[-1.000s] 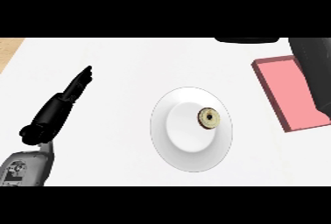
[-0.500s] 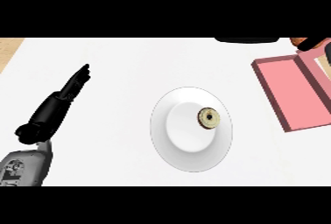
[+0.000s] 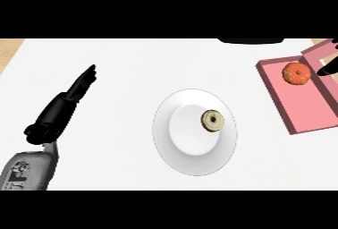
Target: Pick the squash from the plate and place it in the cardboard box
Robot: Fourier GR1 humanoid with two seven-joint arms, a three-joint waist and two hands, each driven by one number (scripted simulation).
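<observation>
Right hand (image 3: 328, 68) gone aside, round squash (image 3: 297, 73) lies boxed.

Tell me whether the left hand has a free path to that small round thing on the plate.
Probably yes. The left hand lies open on the counter left of the plate, and only bare counter separates them. The round item sits uncovered on the plate's right side, so the hand would reach across the plate.

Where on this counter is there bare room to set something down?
The white counter is bare between the left robot hand and the plate, and between the plate and the pink box. It is crowded at the box's top, where the orange squash lies beside the right robot hand.
</observation>
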